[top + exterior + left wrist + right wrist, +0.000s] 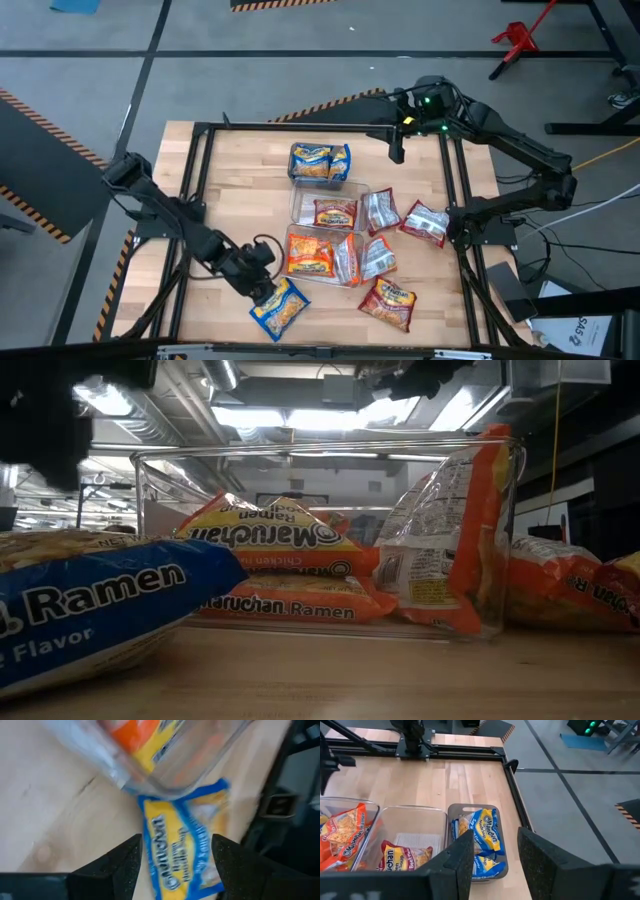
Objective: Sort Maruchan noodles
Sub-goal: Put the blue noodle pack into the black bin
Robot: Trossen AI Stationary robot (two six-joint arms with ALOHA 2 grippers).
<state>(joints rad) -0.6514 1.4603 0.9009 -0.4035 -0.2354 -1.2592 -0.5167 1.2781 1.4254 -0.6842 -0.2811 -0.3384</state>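
The left gripper (268,293) sits low at the near edge of the wooden table (230,180), fingers (122,865) spread to either side of a blue-and-yellow Maruchan packet (281,306) lying flat on the wood, just beside the clear bin (322,256) holding orange packets (310,254). The right gripper (397,152) hangs high to the right of the far bin (320,163) of blue-and-yellow packets (479,837), fingers (460,860) parted, holding nothing. Red-and-silver packets (425,223) lie loose on the table.

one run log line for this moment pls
left claw: open over blue packet, table front | right claw: open, empty, hovering at the back | blue bin: holds blue packets
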